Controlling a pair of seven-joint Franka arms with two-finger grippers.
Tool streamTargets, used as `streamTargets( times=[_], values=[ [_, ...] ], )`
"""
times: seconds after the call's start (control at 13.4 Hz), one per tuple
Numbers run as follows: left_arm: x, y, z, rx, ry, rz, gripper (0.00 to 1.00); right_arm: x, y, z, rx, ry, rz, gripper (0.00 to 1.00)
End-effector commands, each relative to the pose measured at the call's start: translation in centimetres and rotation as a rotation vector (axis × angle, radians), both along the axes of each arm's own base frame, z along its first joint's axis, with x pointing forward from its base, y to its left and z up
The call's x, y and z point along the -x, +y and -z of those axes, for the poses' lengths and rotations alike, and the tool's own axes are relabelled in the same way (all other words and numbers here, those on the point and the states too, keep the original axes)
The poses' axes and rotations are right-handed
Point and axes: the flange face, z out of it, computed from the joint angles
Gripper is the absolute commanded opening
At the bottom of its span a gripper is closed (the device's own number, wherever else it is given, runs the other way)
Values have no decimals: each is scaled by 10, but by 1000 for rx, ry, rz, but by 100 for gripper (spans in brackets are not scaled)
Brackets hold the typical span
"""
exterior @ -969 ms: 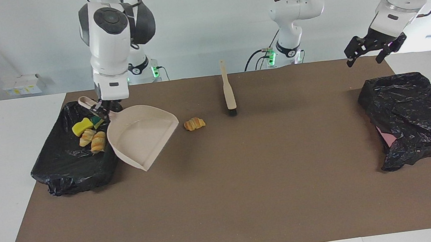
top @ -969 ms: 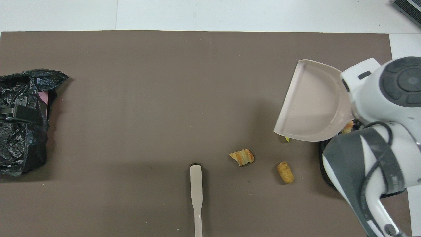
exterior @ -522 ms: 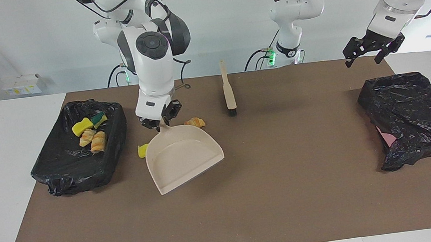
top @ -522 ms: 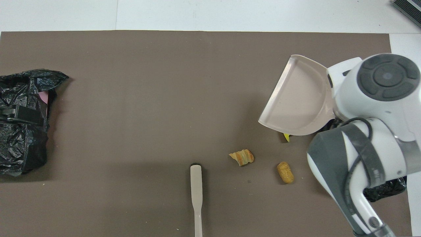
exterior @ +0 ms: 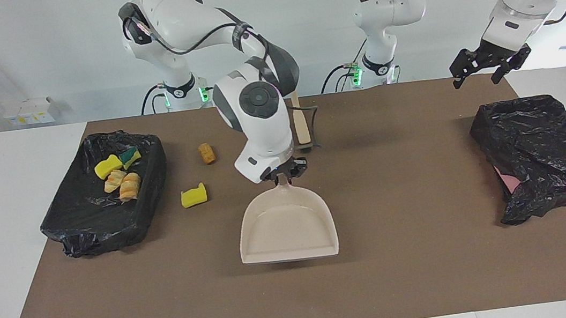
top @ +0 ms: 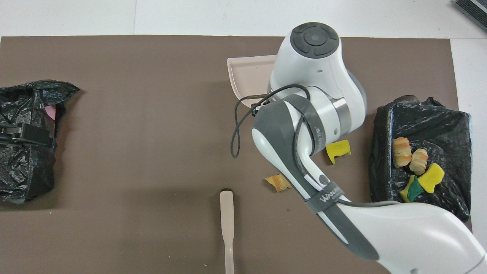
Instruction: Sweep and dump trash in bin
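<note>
Trash (exterior: 129, 186) status: 4 of 7 pieces sit in the black-bagged bin (exterior: 81, 227) at the right arm's end of the desk (exterior: 437, 269), namely 2 sponge chunks and 2 striped rolls.

3 pieces are still loose on the desk beside that bin:
- 1 yellow sponge chunk (exterior: 194, 196)
- 1 brown roll (exterior: 206, 153), nearer the robots
- 1 striped roll (top: 279, 182), hidden by the arm in the facing view and half covered from overhead

Change: a second ago the dustpan (exterior: 287, 228) was at the bin rim. It's now swung out to mid-desk, empty, low and level, mouth pointing away from the robots. I read that as first dump done and pan being reset for round two.

Right pincer (exterior: 280, 173) is clenched on the dustpan handle.

1 brush (top: 227, 224) lies unheld, nearer the robots than the pan. It needs picking up before any more sweeping.

Left pincer (exterior: 485, 66) is released and holds nothing, waiting above the desk edge at the left arm's end.

A second bagged bin (exterior: 541, 154) sits under it, with no trash visible. Totals: 2 bins, 1 pan, 1 brush.
</note>
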Motion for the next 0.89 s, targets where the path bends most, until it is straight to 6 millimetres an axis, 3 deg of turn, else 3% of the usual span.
streamTargets(
  times=[0.0, 0.15, 0.22, 0.37, 0.67, 0.75, 0.82],
  values=[
    [9, 0, 0, -15, 3, 12, 100, -7, 26, 6, -99, 7, 72, 0],
    [9, 0, 2, -15, 6, 12, 100, -5, 37, 24, -118, 13, 70, 0],
    [9, 0, 2, -16, 6, 12, 100, 1, 53, 36, -129, -1, 57, 0],
    [8, 0, 5, -16, 10, 14, 100, 2, 49, 50, -128, 4, 56, 0],
    [6, -2, 7, -16, 12, 18, 100, 17, 49, 58, -116, 18, -62, 0],
    [6, -3, 7, -16, 12, 20, 100, 16, 44, 59, -107, 25, -68, 4],
    [6, -3, 8, -16, 12, 20, 100, 17, 43, 56, -99, 20, -71, 35]
  ],
)
